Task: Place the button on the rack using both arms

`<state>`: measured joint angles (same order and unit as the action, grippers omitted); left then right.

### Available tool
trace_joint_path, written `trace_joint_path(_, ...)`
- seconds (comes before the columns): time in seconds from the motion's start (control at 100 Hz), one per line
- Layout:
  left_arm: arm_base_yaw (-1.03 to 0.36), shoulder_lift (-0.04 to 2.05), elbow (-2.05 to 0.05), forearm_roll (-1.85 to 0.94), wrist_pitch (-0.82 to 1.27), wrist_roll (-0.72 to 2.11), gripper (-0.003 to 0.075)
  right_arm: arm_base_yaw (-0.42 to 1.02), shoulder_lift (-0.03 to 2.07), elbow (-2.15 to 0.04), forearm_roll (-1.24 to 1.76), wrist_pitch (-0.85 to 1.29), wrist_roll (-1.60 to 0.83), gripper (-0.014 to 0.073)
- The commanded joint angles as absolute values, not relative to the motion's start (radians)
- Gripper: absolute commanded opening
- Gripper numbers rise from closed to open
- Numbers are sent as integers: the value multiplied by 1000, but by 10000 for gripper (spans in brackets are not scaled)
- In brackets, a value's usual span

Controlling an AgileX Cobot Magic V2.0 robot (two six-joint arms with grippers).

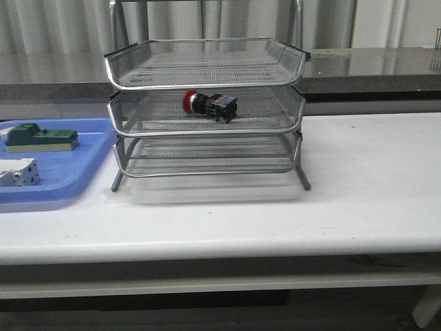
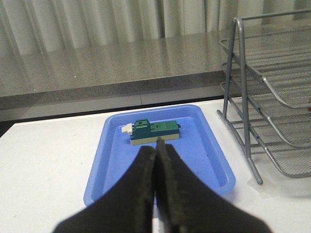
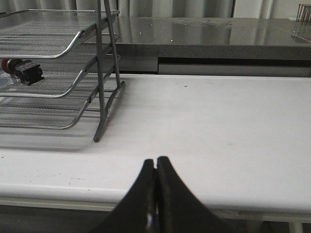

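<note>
The button (image 1: 209,104) is lying on its side in the middle tray of the rack (image 1: 207,69), far from both grippers. The left gripper (image 2: 156,150) and right gripper (image 3: 156,162) are each pressed together, holding nothing.

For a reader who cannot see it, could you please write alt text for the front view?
A red-headed button lies on its side in the middle tray of a three-tier wire-mesh rack on a white table. Left of the rack, a blue tray holds a green block and a white block.
</note>
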<state>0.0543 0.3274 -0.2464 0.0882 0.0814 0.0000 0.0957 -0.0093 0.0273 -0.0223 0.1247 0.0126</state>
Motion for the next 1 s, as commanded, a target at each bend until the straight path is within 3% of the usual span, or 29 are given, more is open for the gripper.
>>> trace_joint_path(0.0,49,305,-229,188,-53,-125,-20,92,-27,10,-16,34,12,-60)
trace_joint_path(0.54,49,68,48,20,-95,-124,-20,92,-27,10,-16,34,12,-60)
trace_joint_path(0.99,49,-7,48,17,-70,-48,-20,92,-27,10,-16,35,12,-60)
